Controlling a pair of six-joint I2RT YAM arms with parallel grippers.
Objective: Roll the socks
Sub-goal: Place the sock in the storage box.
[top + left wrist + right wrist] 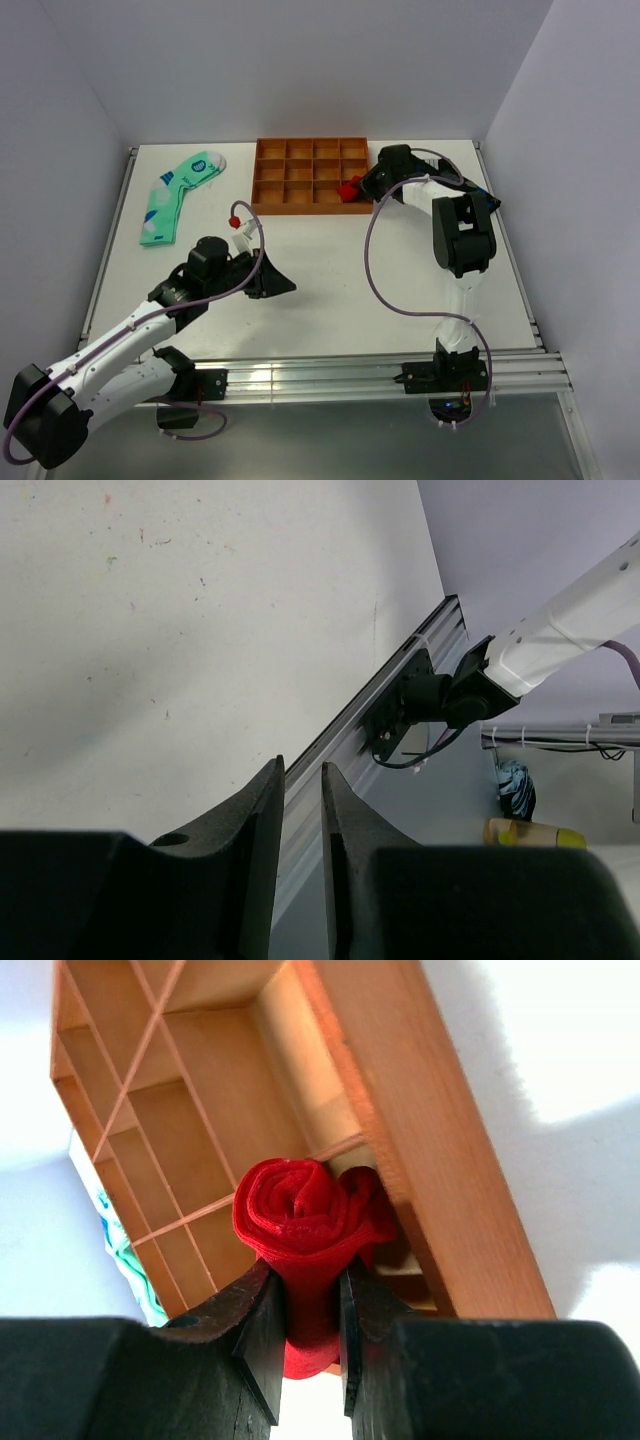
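Observation:
A rolled red sock [295,1205] is clamped between my right gripper's [308,1280] fingers and held over the near right corner compartment of the wooden divided tray [420,1140]. In the top view the red sock [348,190] and right gripper [358,186] sit at the tray's [300,209] right end. A green patterned sock [178,195] lies flat and unrolled on the table at the far left; a strip of it shows in the right wrist view [120,1250]. My left gripper [282,283] hangs over the table's middle, its jaws nearly together and empty [302,770].
An aluminium rail [350,375] runs along the table's near edge and also shows in the left wrist view [380,700]. The right arm's base [440,695] is bolted to it. White walls enclose the table at the back and both sides.

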